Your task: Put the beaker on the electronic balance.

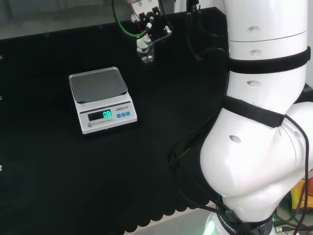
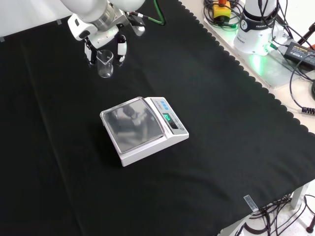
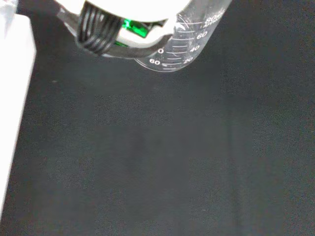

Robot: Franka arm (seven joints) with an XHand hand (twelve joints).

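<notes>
Hand at the beaker, balance waiting with its pan bare.

In the front view the hand (image 2: 106, 42) comes down at the far end of the black surface (image 2: 236, 147), its fingers (image 2: 121, 50) closed around the small clear beaker (image 2: 105, 64), which is held upright well above the cloth. The white electronic balance (image 2: 144, 129) sits well apart, nearer the middle, display lit green. The wrist view shows the beaker's printed scale marks close beside the hand.
</notes>
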